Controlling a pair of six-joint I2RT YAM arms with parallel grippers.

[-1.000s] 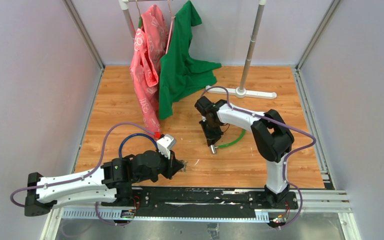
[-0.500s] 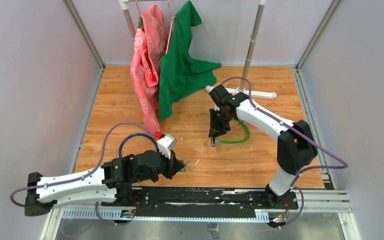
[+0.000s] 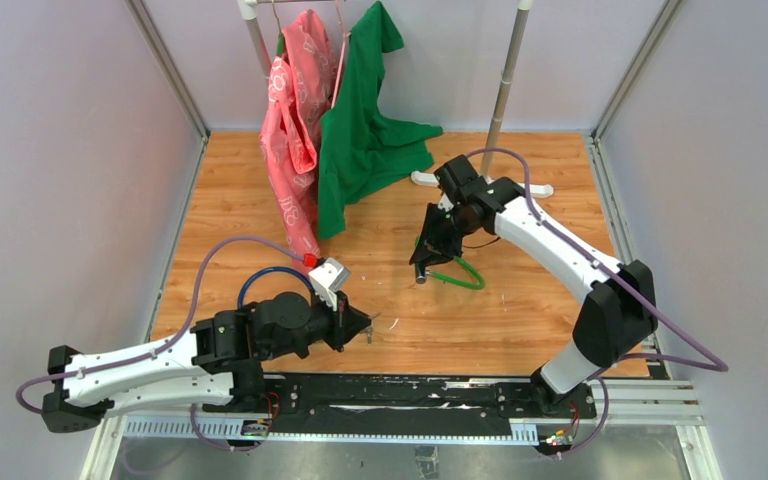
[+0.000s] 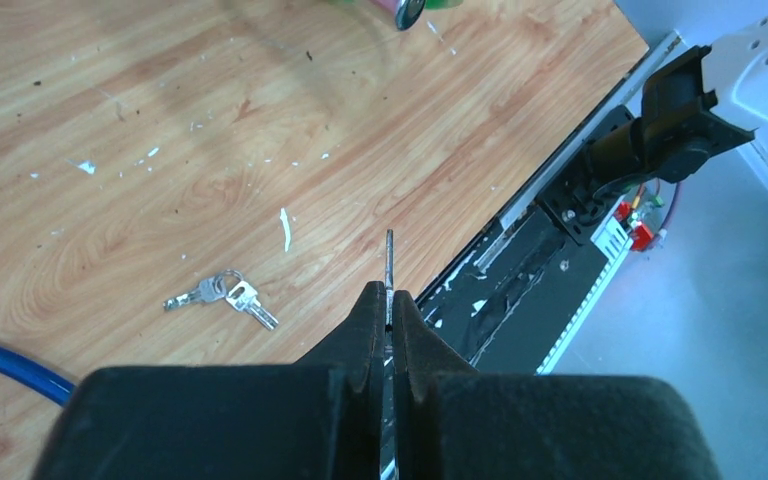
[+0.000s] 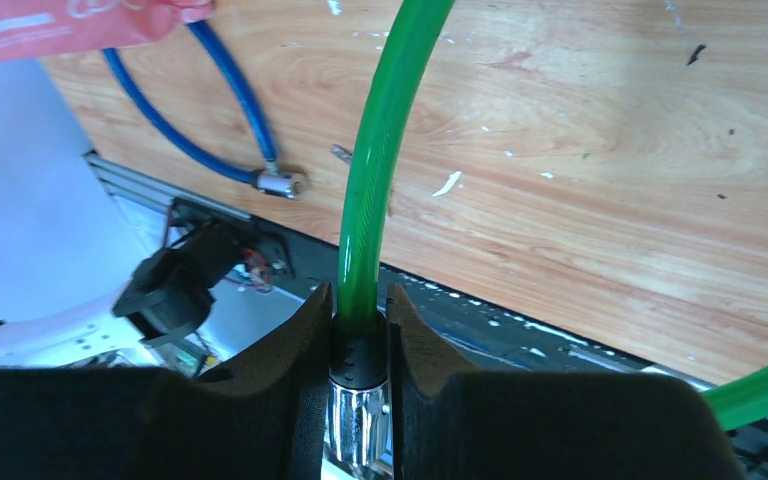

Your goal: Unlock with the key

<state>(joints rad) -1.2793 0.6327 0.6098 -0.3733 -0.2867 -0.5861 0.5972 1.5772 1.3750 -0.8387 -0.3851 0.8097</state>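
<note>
My left gripper (image 3: 364, 326) (image 4: 388, 296) is shut on a thin silver key (image 4: 389, 258) whose blade sticks out past the fingertips, well above the wooden floor near the front edge. My right gripper (image 3: 421, 270) (image 5: 360, 300) is shut on the black-and-chrome lock head (image 5: 359, 400) of a green cable lock (image 3: 458, 278) (image 5: 375, 160), held above the floor at mid table with the cable looping behind it. The lock's chrome end shows at the top of the left wrist view (image 4: 407, 10). The key and the lock are apart.
A spare bunch of keys (image 4: 222, 294) lies on the floor near my left gripper. A blue cable lock (image 3: 260, 279) (image 5: 228, 105) lies at the left. A clothes rack (image 3: 500, 100) with pink (image 3: 295, 130) and green (image 3: 365, 130) garments stands at the back. A black rail (image 3: 410, 392) runs along the front edge.
My right arm has moved up, carrying the green lock's head and turning it toward the left arm. My left gripper with the key has risen slightly.
</note>
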